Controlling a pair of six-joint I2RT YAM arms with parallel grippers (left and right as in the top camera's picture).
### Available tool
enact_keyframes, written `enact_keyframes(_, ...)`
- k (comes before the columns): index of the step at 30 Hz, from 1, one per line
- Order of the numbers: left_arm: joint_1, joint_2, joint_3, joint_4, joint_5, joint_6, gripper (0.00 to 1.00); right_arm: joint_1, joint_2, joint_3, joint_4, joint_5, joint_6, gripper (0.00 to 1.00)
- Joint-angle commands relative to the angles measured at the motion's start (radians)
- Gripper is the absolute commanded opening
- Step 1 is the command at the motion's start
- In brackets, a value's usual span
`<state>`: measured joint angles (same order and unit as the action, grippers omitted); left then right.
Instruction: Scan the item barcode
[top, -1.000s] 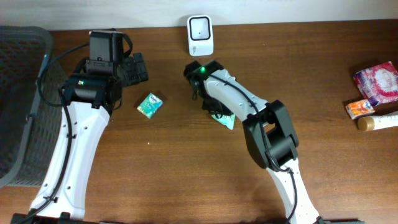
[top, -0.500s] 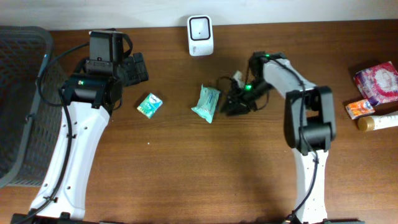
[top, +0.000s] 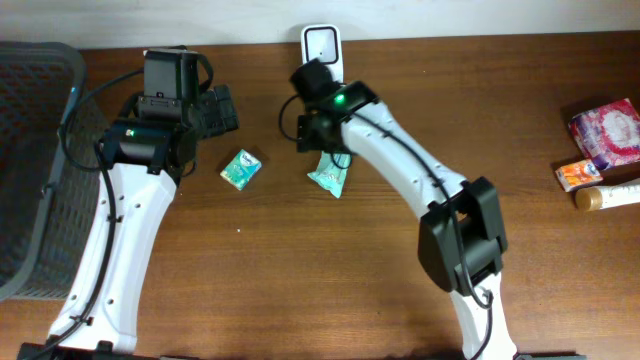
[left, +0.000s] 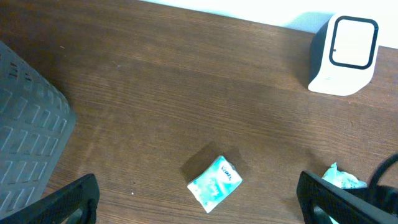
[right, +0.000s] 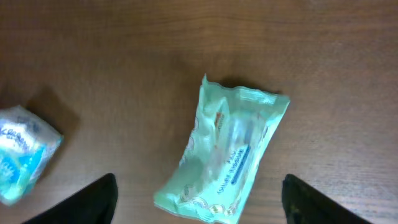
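Black left gripper (top: 215, 110) is spread wide, nothing held. The green packet (right: 227, 149) is laid flat on the table (top: 560, 280) under the right gripper (top: 318, 133), parted too and empty. No scan seems done; the packet must be lifted to the scanner (top: 322, 45).

Scanner (top: 322, 42): in your overhead view, the part nearest the right fingers (right: 102, 200) is hidden behind the right arm.
Green pouch (right: 227, 149): lies between those fingers; its print is too blurred for you to read.
Small pack (right: 22, 155): left of those fingers, cut by the frame edge.
Left fingers (left: 74, 199): only the tips show.
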<state>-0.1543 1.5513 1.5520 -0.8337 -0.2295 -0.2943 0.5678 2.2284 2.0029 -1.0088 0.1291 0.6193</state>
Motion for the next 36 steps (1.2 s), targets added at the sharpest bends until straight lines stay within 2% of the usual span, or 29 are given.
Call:
enact_keyframes(1,0.007,-0.006,0.001,0.002,-0.011,0.012,0.99,0.072,0.054,0.010,0.003,0.264,0.150,0.76)
enact_keyframes(6,0.007,-0.006,0.001,0.002,-0.011,0.012,0.99,0.093,0.182,0.003,0.002,0.291,0.186,0.73)
enact_keyframes(10,0.007,-0.006,0.001,0.002,-0.011,0.012,0.99,0.093,0.221,-0.018,-0.024,0.318,0.171,0.64)
enact_keyframes(12,0.007,-0.006,0.001,0.002,-0.011,0.012,0.99,0.092,0.222,-0.019,-0.043,0.365,0.163,0.31)
enact_keyframes(15,0.007,-0.006,0.001,0.001,-0.011,0.012,0.99,0.090,0.211,-0.018,-0.067,0.345,0.141,0.12)
enact_keyframes(16,0.007,-0.006,0.001,0.002,-0.011,0.012,0.99,0.076,0.192,-0.010,-0.078,0.299,0.139,0.11)
enact_keyframes(18,0.007,-0.006,0.001,0.001,-0.011,0.012,0.99,0.010,0.138,0.032,-0.075,0.129,0.048,0.09)
enact_keyframes(20,0.007,-0.006,0.001,0.002,-0.011,0.012,0.99,-0.128,0.123,0.121,-0.074,-0.340,-0.182,0.09)
enact_keyframes(23,0.007,-0.006,0.001,0.002,-0.011,0.012,0.99,-0.329,0.134,0.051,-0.084,-0.878,-0.407,0.09)
enact_keyframes(25,0.007,-0.006,0.001,0.002,-0.011,0.012,0.99,-0.422,0.134,-0.100,-0.042,-0.990,-0.442,0.09)
enact_keyframes(27,0.007,-0.006,0.001,0.001,-0.011,0.012,0.99,-0.489,0.134,-0.219,0.000,-0.999,-0.451,0.09)
enact_keyframes(28,0.007,-0.006,0.001,0.001,-0.011,0.012,0.99,-0.527,0.134,-0.254,0.003,-0.970,-0.451,0.11)
enact_keyframes(29,0.007,-0.006,0.001,0.002,-0.011,0.012,0.99,-0.564,0.134,-0.266,-0.011,-0.918,-0.451,0.32)
enact_keyframes(30,0.007,-0.006,0.001,0.002,-0.011,0.012,0.99,-0.615,0.133,-0.251,-0.068,-0.898,-0.472,0.70)
enact_keyframes(31,0.007,-0.006,0.001,0.001,-0.011,0.012,0.99,-0.654,0.132,-0.209,-0.144,-0.851,-0.489,0.75)
enact_keyframes(33,0.007,-0.006,0.001,0.002,-0.011,0.012,0.99,-0.704,0.132,-0.058,-0.317,-0.695,-0.517,0.75)
enact_keyframes(35,0.008,-0.006,0.001,0.002,-0.011,0.012,0.99,-0.706,0.132,0.092,-0.469,-0.693,-0.618,0.77)
enact_keyframes(36,0.007,-0.006,0.001,0.002,-0.011,0.012,0.99,-0.689,0.132,0.151,-0.533,-0.693,-0.672,0.83)
